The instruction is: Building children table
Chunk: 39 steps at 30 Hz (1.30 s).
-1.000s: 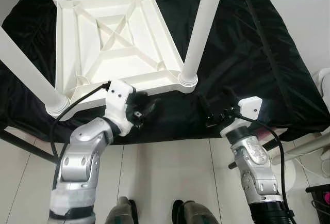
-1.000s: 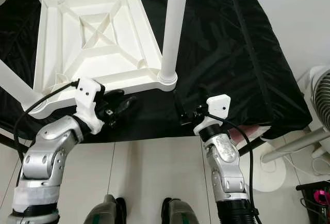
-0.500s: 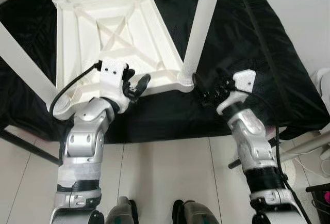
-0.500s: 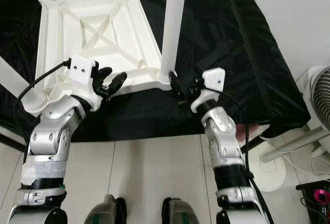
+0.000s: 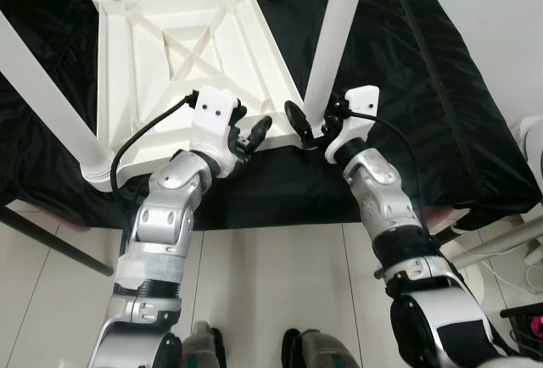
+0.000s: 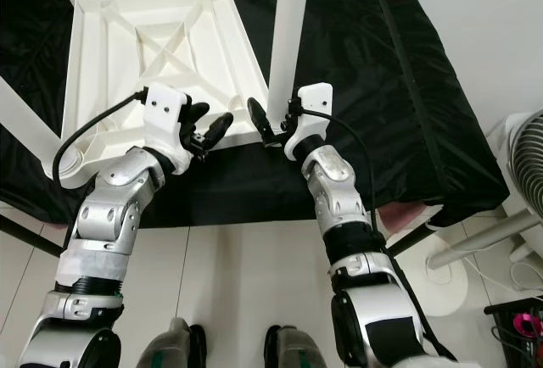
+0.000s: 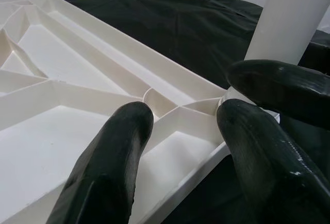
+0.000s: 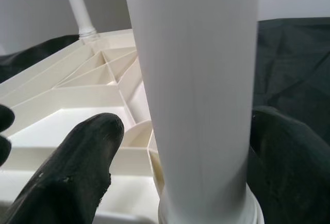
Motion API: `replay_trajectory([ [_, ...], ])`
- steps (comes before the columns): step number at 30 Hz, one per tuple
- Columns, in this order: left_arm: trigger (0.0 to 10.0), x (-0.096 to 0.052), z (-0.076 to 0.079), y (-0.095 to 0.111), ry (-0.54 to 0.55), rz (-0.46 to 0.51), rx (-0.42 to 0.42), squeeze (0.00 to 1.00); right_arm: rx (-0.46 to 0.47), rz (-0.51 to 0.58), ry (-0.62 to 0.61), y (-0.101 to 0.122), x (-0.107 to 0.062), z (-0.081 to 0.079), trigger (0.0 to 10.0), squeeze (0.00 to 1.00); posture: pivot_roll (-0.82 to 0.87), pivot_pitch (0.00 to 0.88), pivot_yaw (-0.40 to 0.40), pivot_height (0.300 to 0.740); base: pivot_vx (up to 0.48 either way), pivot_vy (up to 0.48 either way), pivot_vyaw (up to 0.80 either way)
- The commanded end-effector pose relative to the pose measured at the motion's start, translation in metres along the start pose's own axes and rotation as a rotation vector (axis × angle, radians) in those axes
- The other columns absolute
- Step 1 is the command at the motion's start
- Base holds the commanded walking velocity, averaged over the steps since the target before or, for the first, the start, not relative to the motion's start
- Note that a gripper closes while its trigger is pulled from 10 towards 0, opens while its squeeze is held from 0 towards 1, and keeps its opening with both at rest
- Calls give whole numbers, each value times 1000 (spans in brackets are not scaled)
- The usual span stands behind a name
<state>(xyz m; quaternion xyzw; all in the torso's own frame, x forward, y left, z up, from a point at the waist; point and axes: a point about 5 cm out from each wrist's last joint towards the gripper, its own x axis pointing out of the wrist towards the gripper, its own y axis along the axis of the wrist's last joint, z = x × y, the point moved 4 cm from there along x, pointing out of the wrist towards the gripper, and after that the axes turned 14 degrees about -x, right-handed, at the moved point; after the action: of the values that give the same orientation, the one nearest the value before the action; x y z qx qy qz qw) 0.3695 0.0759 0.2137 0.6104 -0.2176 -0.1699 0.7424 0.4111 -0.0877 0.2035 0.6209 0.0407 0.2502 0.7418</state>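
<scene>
The children's table (image 5: 182, 50), white plastic, lies upside down on a black cloth (image 5: 399, 80), ribbed underside up and legs pointing upward. We take its near right leg (image 5: 329, 41) as our landmark. That leg stands in a round socket at the near right corner of the tabletop, and both of our pincers are gathered at its base.

Our right pincer (image 5: 307, 122) reaches in from the right with its two black fingers spread, one on either side of the leg just above the socket; the right wrist view shows one finger (image 8: 77, 172) on the tabletop side and the other on the cloth side, the leg between them. We cannot tell whether the pads touch the leg, so we call it open around it.

Our left pincer (image 5: 250, 133) sits just left of the leg, over the near edge of the tabletop. Its fingers (image 7: 111, 167) are parted and hold nothing, hovering above the rim ribs beside the socket.

To the right of the leg the cloth is wide and bare up to its far edge. Nearer to us than the leg, the cloth's front edge drops to a pale tiled floor (image 5: 271, 283). Left of the leg, another white leg (image 5: 42, 88) slants across the tabletop's near left corner
</scene>
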Motion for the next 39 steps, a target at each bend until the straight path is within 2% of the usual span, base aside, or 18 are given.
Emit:
replay_trajectory([
  [1, 10000, 1, 0, -2, 8, -2, 0, 0, 9, 5, -11, -2, 1, 0, 0, 0, -57, 97, -31, 740, 0, 0, 0],
  [8, 10000, -1, -3, -1, 31, 11, -9, 0, 26, 28, -30, 0, 2, -3, 0, 0, -48, 89, -33, 740, 0, 0, 0],
  [9, 10000, -2, -5, -1, 43, 13, -13, 0, 19, 24, -32, -2, 1, -5, 6353, 0, -45, 88, -35, 740, 0, 0, 0],
  [12, 10000, -2, -5, -1, 43, 13, -13, 0, 19, 24, -32, -2, 1, -5, 6353, 0, -45, 88, -35, 740, 0, 0, 0],
  [13, 10000, -5, -8, 0, 56, 17, -19, 0, 14, 19, -43, -4, -1, -6, 10000, 0, -38, 83, -37, 740, 0, 0, 0],
  [19, 10000, -11, -15, 0, 95, 14, -22, 0, 17, 19, -74, -8, -10, -9, 10000, 0, -37, 83, -33, 740, 0, 0, 0],
  [23, 10000, -22, -30, -4, 150, -6, -18, 0, 28, 35, -60, -12, -24, -27, 10000, 0, -40, 89, -17, 740, 0, 0, 0],
  [24, 10000, -22, -30, -4, 150, -6, -18, 0, 28, 35, -60, -12, -24, -27, 10000, 0, -40, 89, -17, 740, 0, 0, 0],
  [25, 10000, -27, -40, -5, 182, -16, -9, 0, 41, 41, -41, -13, -27, -38, 10000, 0, -40, 89, -16, 740, 0, 0, 0],
  [29, 10000, -30, -46, -5, 201, -21, -15, 0, 46, 46, -35, -13, -28, -41, 10000, 0, -38, 93, -13, 740, 0, 0, 0],
  [30, 10000, -30, -46, -5, 201, -21, -12, 0, 54, 49, -43, -13, -29, -41, 10000, 1000, -34, 95, -13, 740, 0, 0, 0],
  [35, 10000, -32, -45, -3, 196, -20, -4, 0, 52, 65, -71, -10, -30, -37, 10000, 1000, -28, 98, -14, 740, 0, 0, 0],
  [36, 10000, -33, -43, -3, 194, -22, 1, 0, 38, 75, -83, -8, -31, -33, 10000, 47, -23, 102, -15, 740, 0, 0, 0],
  [37, 10000, -34, -43, -4, 197, -27, -1, 0, 39, 81, -94, -6, -34, -31, 10000, 0, -23, 102, -15, 740, 0, 0, 0],
  [39, 10000, -39, -44, -5, 201, -33, 14, 0, 38, 91, -103, -3, -40, -28, 10000, 0, -22, 105, -15, 740, 0, 0, 0],
])
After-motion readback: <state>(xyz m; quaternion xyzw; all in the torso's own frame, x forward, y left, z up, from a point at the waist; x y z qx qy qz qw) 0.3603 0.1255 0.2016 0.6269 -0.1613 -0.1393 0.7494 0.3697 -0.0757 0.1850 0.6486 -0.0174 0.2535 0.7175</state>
